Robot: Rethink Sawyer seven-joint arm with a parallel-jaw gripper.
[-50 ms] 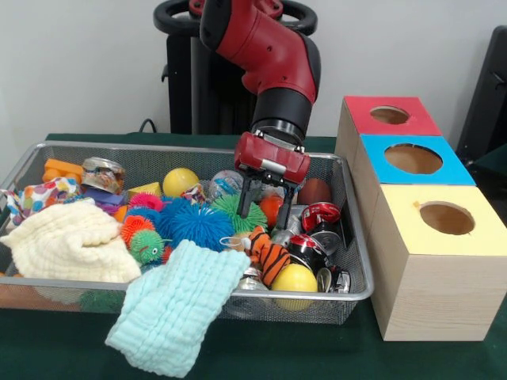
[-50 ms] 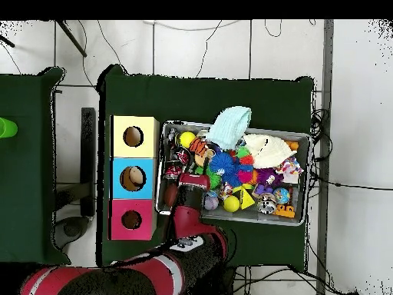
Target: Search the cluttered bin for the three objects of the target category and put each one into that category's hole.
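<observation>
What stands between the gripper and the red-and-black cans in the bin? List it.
Nothing visible does. The gripper, fingers open, hangs over the bin right beside the cans, which lie uncovered.

Behind me stands a plain pale wall point(image 1: 87, 71), evenly lit. My work surface is a table point(image 1: 261, 356) draped in dark green cloth. From above I see a second green-covered table point(image 2: 27, 165) standing apart beside it, with a strip of floor between them. The floor point(image 2: 357, 115) is laid with large light grey tiles with thin dark joints, and black cables point(image 2: 322, 130) trail across it near my table's edge. A dark piece of furniture point(image 1: 487, 95) shows at one side of the front view
</observation>
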